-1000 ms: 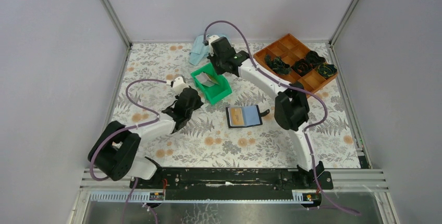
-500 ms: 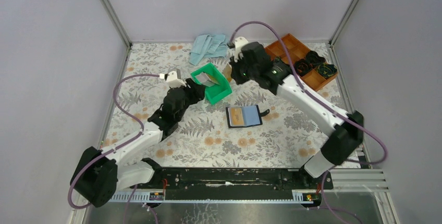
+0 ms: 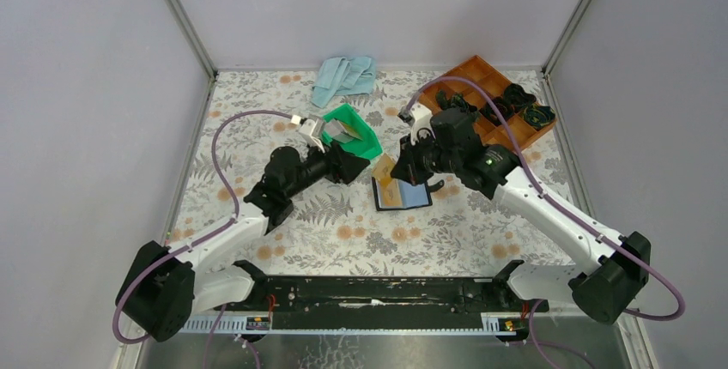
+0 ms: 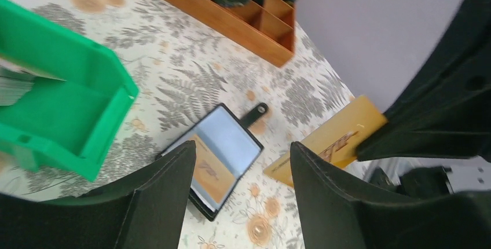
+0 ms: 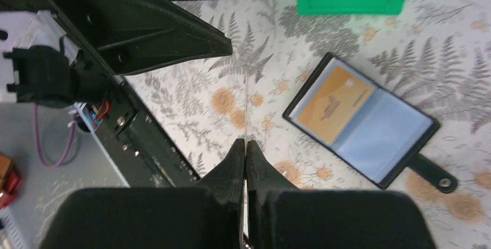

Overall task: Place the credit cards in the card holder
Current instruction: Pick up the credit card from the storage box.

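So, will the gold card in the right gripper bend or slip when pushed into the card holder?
Probably stiff: the card juts straight from the right gripper without sagging. Likely light: edge-on in the right wrist view it is a mere line. It may pivot, since only one end is pinched.

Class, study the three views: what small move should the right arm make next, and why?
Probably ease the right gripper toward the open left gripper, bringing its gold card between the left fingers for a handover. The card is held well above the holder. The holder's blue pocket looks empty, and the other already shows an orange card.
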Tool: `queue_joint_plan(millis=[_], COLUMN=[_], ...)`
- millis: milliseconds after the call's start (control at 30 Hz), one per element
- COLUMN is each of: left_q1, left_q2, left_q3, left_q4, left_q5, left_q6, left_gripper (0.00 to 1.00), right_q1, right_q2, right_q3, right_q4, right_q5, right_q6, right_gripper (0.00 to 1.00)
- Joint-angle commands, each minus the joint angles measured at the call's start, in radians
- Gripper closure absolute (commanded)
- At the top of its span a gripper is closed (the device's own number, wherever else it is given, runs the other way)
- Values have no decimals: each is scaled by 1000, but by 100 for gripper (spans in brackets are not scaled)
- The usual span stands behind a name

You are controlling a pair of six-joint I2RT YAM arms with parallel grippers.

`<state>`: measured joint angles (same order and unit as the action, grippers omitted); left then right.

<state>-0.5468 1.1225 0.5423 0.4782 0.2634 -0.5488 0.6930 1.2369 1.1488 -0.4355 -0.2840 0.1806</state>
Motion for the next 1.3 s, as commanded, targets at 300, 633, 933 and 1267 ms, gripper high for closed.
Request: queue_joint_plan(millis=[300,633,933,1267], left_q1=[8,8,8,7], left_q2=[35,69,143,143], left_q3=[17,-30,-2,5], left_q4=[150,265,289,284], left_q5=[391,479,565,570], left_q6=[33,-19,-48,-49], left_gripper=[33,36,37,46], right_q1=[-87,-119,-134,-145], right_q2=[-69,-71,-53,-22], right_q3=[-122,-173,-191,-248], right_q4=[75,145,194,250], right_q5=[-313,-426,-493,-544], right_q6=[65,109,137,152], right_gripper=[100,100,100,100])
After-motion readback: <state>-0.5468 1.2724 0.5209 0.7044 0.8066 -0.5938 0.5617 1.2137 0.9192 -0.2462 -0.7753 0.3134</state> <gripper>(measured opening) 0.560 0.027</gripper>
